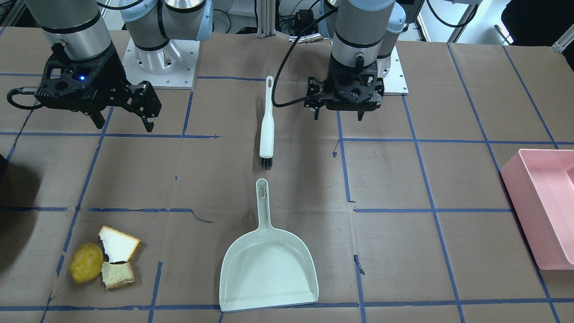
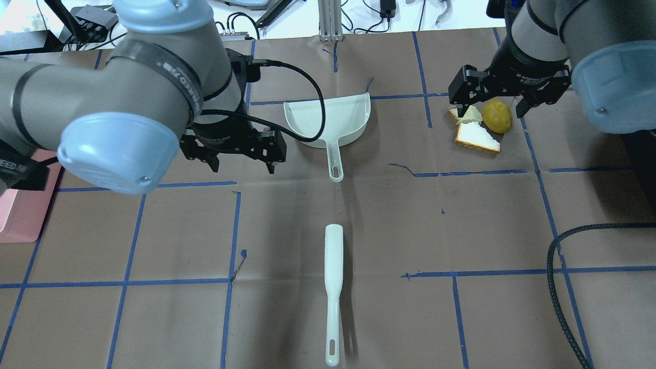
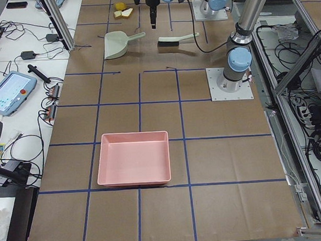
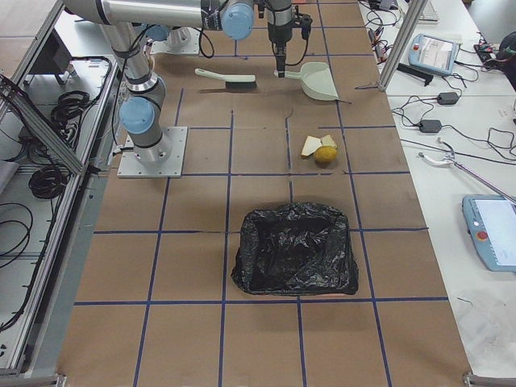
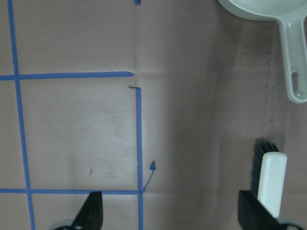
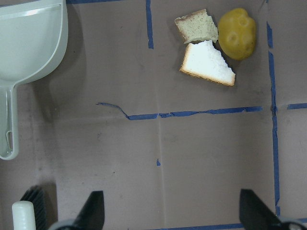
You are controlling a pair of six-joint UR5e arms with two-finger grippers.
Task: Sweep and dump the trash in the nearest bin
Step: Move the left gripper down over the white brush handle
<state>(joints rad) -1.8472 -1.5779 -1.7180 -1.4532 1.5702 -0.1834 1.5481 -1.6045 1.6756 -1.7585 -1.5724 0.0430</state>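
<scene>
Left gripper (image 1: 337,115) and right gripper (image 1: 123,124) both hung wide open and empty, robot-side of dustpan (image 1: 269,269). Trash (image 1: 117,246) lay well apart from dustpan, on robot's right, bare table (image 1: 188,233) between. Brush (image 1: 267,130) lay just past dustpan handle. Pink bin (image 1: 538,211) sat far on dustpan's other side, cut by frame edge

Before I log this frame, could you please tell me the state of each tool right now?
Left tool: open, holding nothing.
Right tool: open, holding nothing.
</scene>
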